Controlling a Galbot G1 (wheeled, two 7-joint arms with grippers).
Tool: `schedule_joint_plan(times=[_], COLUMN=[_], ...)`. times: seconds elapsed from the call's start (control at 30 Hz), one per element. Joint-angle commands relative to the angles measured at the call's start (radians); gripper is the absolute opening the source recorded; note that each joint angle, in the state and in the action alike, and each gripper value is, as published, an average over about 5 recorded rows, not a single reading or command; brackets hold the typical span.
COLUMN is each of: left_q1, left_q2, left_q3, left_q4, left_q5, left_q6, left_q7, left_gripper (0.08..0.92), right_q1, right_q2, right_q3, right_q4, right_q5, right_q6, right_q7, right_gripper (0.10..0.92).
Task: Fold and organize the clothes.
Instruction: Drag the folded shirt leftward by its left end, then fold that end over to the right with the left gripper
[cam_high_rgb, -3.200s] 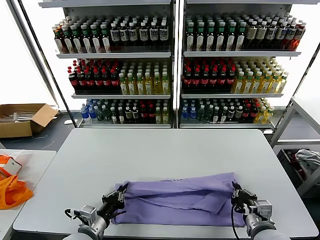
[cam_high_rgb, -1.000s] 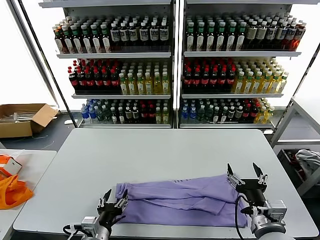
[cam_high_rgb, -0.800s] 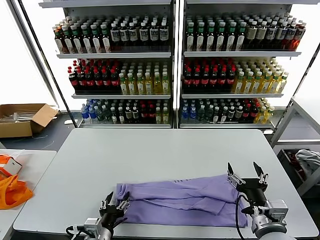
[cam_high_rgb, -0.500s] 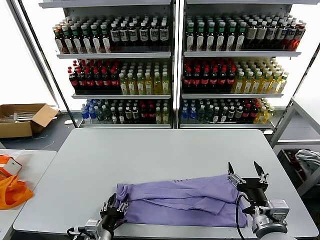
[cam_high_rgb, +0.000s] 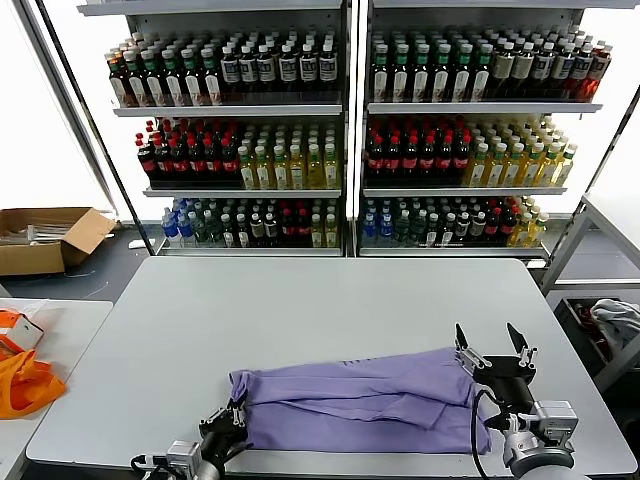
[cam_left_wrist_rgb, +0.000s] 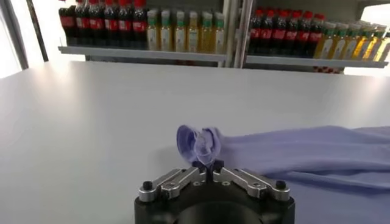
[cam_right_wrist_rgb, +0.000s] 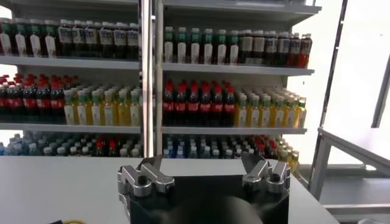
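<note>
While the shirt (cam_high_rgb: 360, 402) lies as a long folded band along the near edge of the tabletop (cam_high_rgb: 330, 300), the fold stands part-done — lengthwise halving made, crosswise fold judged outstanding.

Shirt: lavender, plain side up, running along the middle stretch of the near edge, clear of both corners; layers overlap unevenly, one flap creased across the middle. Its left end is rucked into a small curl, seen in the left wrist view just ahead of the left tool (cam_left_wrist_rgb: 210, 165).

Left tool (cam_high_rgb: 225, 428): low at the near edge, at the shirt's left end; jaws brought together on a pinch of that curled end.

Right tool (cam_high_rgb: 493, 352): raised above the shirt's right end, tilted up towards the shelves, jaws spread wide, holding nothing.

Step in hand: re-gripping the left end after the long fold.

Next move, as judged — left tool must drag the shirt off to the left by its left end, while the right tool stays up and open; the loose middle flap may slip.
</note>
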Motion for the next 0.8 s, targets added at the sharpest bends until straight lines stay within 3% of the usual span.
schedule_joint_plan(times=[0.03,0.13,0.27,0.33,0.4,0.53,0.8], left_q1=[-0.011,-0.029,-0.011,0.004,0.012,0.006,0.012], left_q2=[0.076,0.234,0.489,0.572,0.612,0.563,0.244], left_q3=[-0.181,-0.407,-0.716,-0.811,-0.854,-0.800,-0.330], left_q4=[-0.056,-0.054,0.065,0.124,0.145,0.089,-0.097], left_q5=[-0.024,-0.104,-0.161,-0.180,-0.198,-0.189,-0.044], left_q6=[0.000,0.017,0.004,0.000,0.005,0.026,0.055], left_q7=[0.011,0.027,0.064,0.078,0.085,0.091,0.073], left_gripper=[0.095,0.093,0.093,0.093,0.093,0.093,0.093], right_q1=[0.007,0.015,0.030,0.038,0.041,0.046,0.020], right_q2=[-0.002,-0.008,-0.010,-0.004,0.003,0.017,0.039], right_q3=[-0.001,-0.002,-0.002,-0.005,-0.011,-0.026,-0.029], right_q4=[-0.003,0.001,-0.005,-0.016,-0.023,-0.028,-0.018], right_q5=[0.001,0.008,0.021,0.023,0.021,0.011,-0.014], right_q6=[-0.002,-0.006,-0.009,-0.008,-0.007,-0.007,-0.003], right_q7=[0.000,-0.001,-0.001,-0.001,-0.002,-0.003,-0.005], right_gripper=[0.823,0.823,0.823,0.823,0.823,0.823,0.823])
